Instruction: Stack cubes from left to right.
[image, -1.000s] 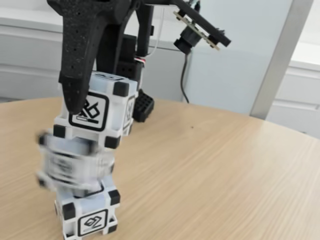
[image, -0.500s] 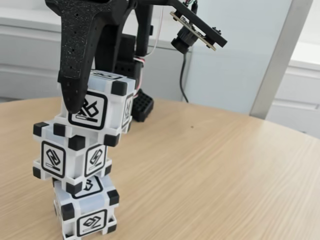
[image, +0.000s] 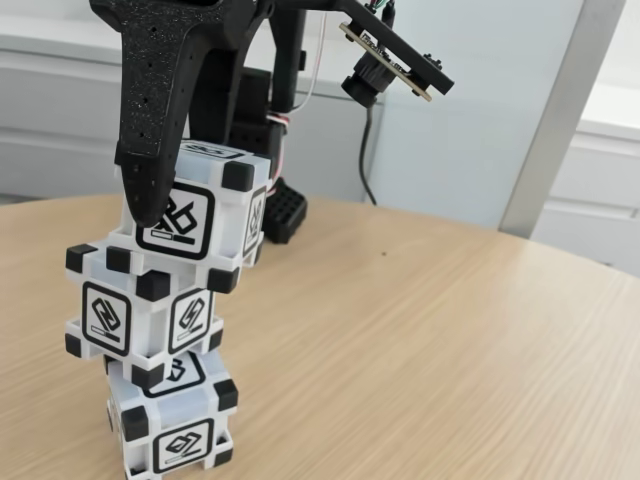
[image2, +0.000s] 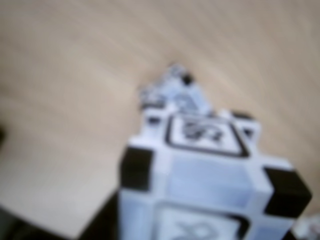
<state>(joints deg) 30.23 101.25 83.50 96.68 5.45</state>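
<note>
Three white cubes with black corners stand in a stack at the left of the fixed view. The bottom cube (image: 180, 420) rests on the table. The middle cube (image: 140, 315) sits on it, turned and shifted left. The top cube (image: 215, 215) lies on the middle one, offset to the right. My gripper (image: 190, 195) is shut on the top cube, with one black finger (image: 150, 150) down its front left face; the other finger is hidden behind it. In the wrist view the top cube (image2: 205, 170) is close and blurred, with the lower cubes (image2: 175, 90) beyond it.
The round wooden table (image: 420, 350) stretches free to the right of the stack. The arm's black base (image: 285, 210) stands behind the cubes. The wrist camera (image: 385, 60) juts out at the upper middle. A white wall and cabinets are behind.
One second ago the middle cube was blurred in motion under the top cube; it has since settled still. Gripper and top cube have barely shifted.
</note>
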